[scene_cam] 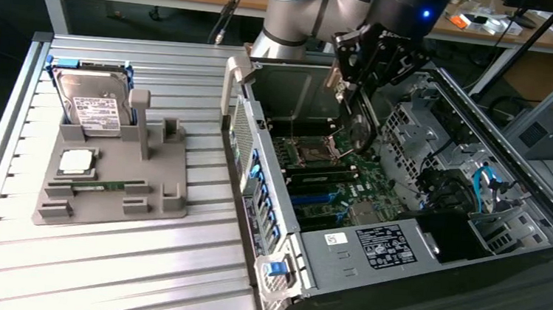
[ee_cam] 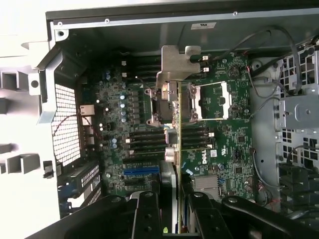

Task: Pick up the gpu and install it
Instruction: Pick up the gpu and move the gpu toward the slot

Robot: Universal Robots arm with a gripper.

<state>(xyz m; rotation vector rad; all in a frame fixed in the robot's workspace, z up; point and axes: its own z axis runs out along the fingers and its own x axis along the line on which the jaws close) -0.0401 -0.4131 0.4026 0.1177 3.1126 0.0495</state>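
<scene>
My gripper (scene_cam: 359, 84) hangs over the open computer case (scene_cam: 258, 135) and is shut on the gpu (scene_cam: 360, 128), which points down toward the motherboard (scene_cam: 329, 185). In the wrist view the gpu (ee_cam: 174, 130) shows edge-on as a thin green card with its silver bracket (ee_cam: 178, 63) at the far end. It lies across the CPU socket (ee_cam: 212, 102) and the memory slots (ee_cam: 144, 140). The black fingers (ee_cam: 145, 211) of the gripper (ee_cam: 172, 211) clamp it from both sides. I cannot tell whether the card touches the board.
To the exterior view's left of the case, a grey holder (scene_cam: 106, 179) on the slatted table carries a hard drive (scene_cam: 93, 103), a chip (scene_cam: 77, 160) and a memory stick (scene_cam: 102, 183). Drive cage and cables (scene_cam: 452, 184) crowd the case's far side.
</scene>
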